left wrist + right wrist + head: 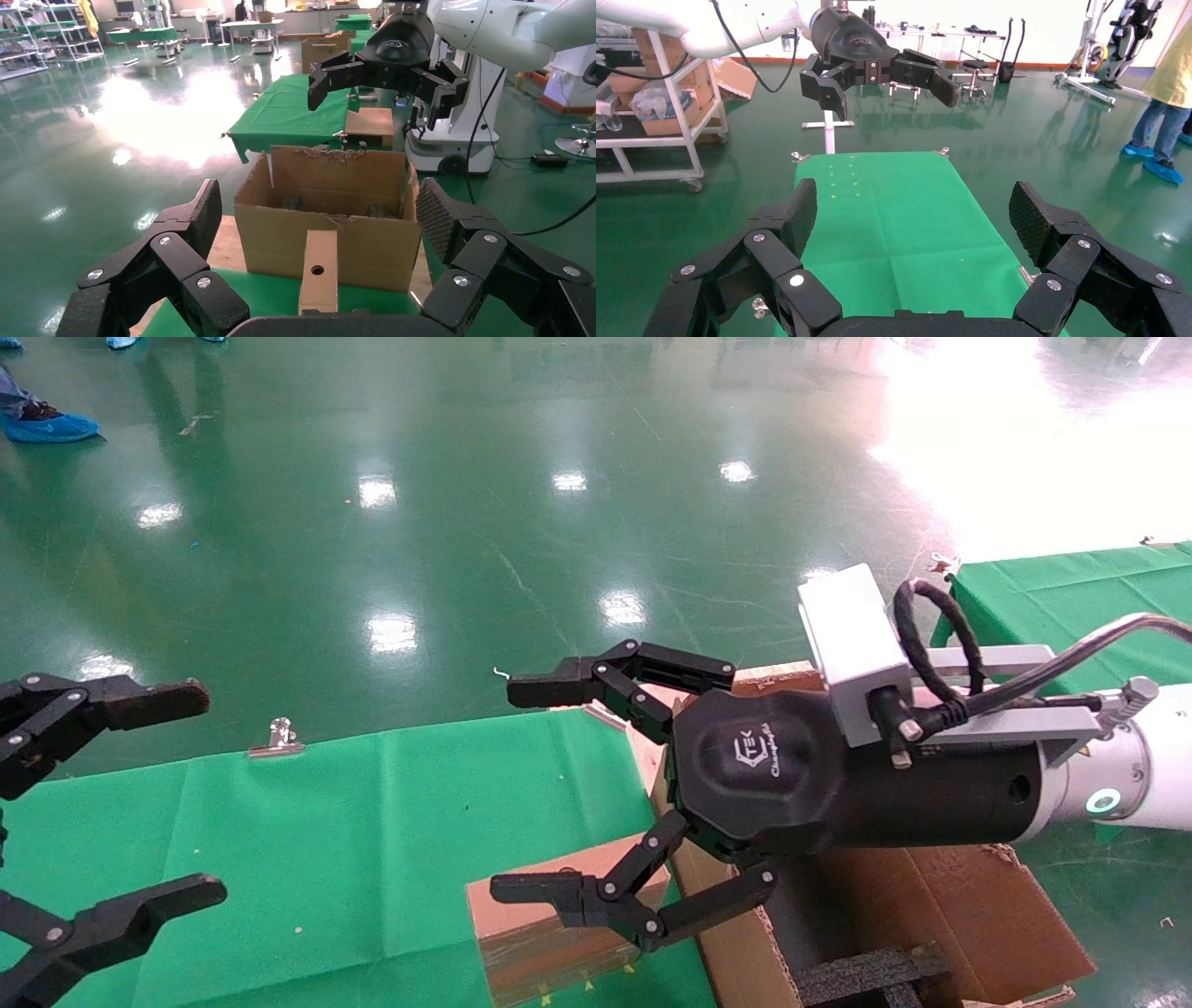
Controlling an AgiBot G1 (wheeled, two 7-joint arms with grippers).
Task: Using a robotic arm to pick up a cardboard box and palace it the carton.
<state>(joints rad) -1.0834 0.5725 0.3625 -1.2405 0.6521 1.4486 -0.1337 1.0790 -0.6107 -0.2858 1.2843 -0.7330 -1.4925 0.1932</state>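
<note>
The small brown cardboard box (531, 961) stands on edge on the green-covered table (354, 831), touching the carton's near wall. Its narrow face with a round hole (318, 269) faces up. The carton (978, 915) is large, with torn flaps and black foam (866, 975) inside; the left wrist view shows it (365, 242) from the side. My right gripper (526, 789) hangs open in the air above the box and the carton's edge, holding nothing. At the table's far left my left gripper (191, 794) is open and empty, pointing toward the box (318, 281).
A metal clip (277, 738) holds the cloth at the table's far edge. A second green-covered table (1071, 589) stands beyond the carton. Glossy green floor surrounds everything, and blue shoe covers (47, 427) show far off.
</note>
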